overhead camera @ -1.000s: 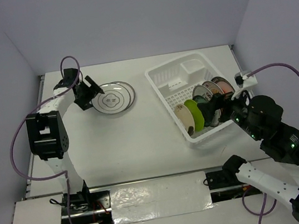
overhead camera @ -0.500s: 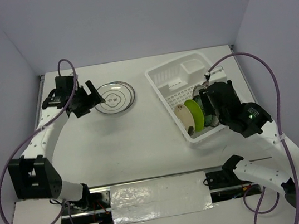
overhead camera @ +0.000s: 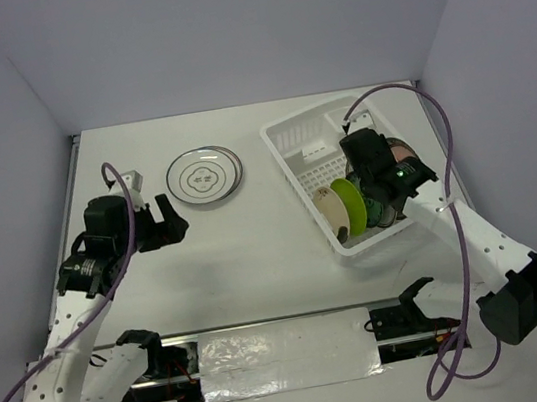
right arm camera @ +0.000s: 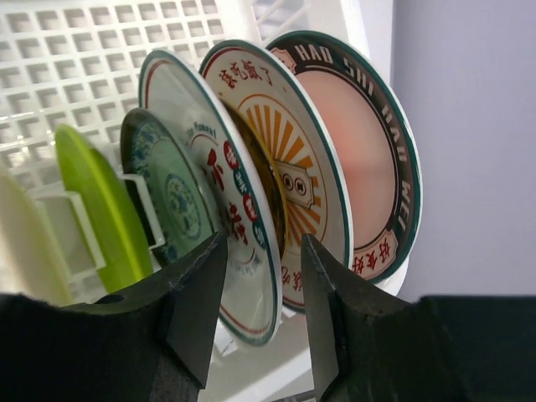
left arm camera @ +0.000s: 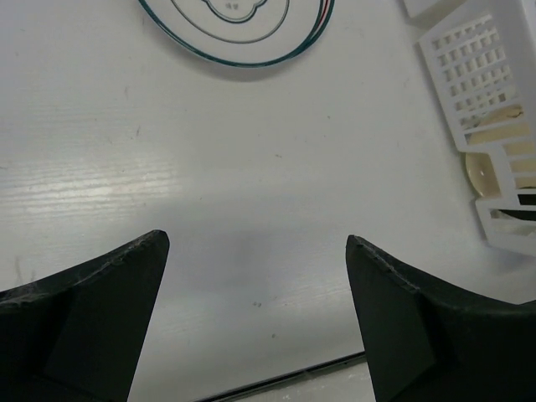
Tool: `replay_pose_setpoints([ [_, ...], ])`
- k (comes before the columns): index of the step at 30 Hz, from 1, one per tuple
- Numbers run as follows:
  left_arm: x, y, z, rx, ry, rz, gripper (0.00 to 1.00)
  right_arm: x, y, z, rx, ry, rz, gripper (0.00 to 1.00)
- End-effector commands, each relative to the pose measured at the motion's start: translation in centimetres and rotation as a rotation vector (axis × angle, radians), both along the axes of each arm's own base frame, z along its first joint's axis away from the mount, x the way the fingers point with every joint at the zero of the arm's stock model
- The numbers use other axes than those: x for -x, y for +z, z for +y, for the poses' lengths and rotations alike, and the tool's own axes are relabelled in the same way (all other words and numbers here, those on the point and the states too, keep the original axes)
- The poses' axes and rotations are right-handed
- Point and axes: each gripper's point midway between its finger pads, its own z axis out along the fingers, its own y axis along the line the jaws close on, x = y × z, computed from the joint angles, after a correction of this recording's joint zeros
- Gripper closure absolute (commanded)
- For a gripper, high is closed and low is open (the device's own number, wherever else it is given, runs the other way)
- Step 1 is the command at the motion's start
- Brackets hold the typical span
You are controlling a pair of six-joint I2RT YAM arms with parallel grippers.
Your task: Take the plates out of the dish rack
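Plates: standing on edge in a row at the near end of the dish rack. Among them, lime green plate, teal plate, white plate with red characters.

Line-drawn plate: lying flat on the table, left of the rack and apart from it.

Right gripper: narrow gap, astride the rim of the white plate with red characters; contact not discernible.

Left gripper: spread wide, holding nothing, above bare table near the line-drawn plate.

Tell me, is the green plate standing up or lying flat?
Standing up. The lime green plate sits on its edge in a slot of the dish rack.
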Motion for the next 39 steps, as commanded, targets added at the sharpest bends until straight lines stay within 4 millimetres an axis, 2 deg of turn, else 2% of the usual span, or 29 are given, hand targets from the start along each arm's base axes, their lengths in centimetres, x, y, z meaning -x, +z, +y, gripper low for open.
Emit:
replay_pose_setpoints([
  [1, -0.6, -0.2, -0.7, -0.024, -0.056, -0.022, 0.00, -1.7, 0.2, -0.4, 0.033, -0.020, -0.042, 0.54],
  [5, -0.8, -1.7, -1.0, -0.026, -0.061, 0.036, 0.01, -2.1, -1.7, -0.5, 0.053, -0.024, -0.005, 0.62],
  [9, -0.8, -2.3, -1.5, -0.034, -0.077, 0.059, 0.00, -1.9, -3.3, -0.9, 0.074, -0.047, 0.020, 0.77],
  [15, -0.4, -2.1, -2.2, -0.033, -0.101, 0.046, 0.00, -1.5, -1.8, -1.8, 0.067, -0.098, -0.056, 0.96],
  [20, -0.1, -1.9, -2.5, -0.036, -0.104, 0.041, 0.01, -1.2, 0.5, -1.9, 0.048, -0.086, -0.116, 1.00],
  [26, 0.2, -1.5, -2.6, -0.038, -0.101, 0.023, 0.00, -0.9, 5.1, -2.5, 0.056, -0.094, -0.217, 1.00],
  [32, 0.5, -0.8, -2.6, -0.037, -0.098, -0.007, 0.00, -0.5, 8.3, -2.6, 0.069, -0.105, -0.278, 1.00],
  [34, 0.6, -0.7, -2.6, -0.036, -0.093, -0.012, 0.00, -0.2, 10.8, -2.5, 0.080, -0.113, -0.320, 1.00],
  [37, 0.7, -0.4, -2.7, -0.032, -0.099, -0.023, 0.00, 0.4, 13.0, -2.6, 0.108, -0.115, -0.347, 1.00],
  [38, 0.6, -0.3, -2.7, -0.034, -0.101, -0.025, 0.01, 0.8, 14.8, -2.5, 0.106, -0.120, -0.385, 1.00],
  [39, 0.6, -0.4, -2.8, -0.035, -0.103, -0.025, 0.00, 1.1, 15.7, -2.3, 0.107, -0.117, -0.402, 1.00],
])
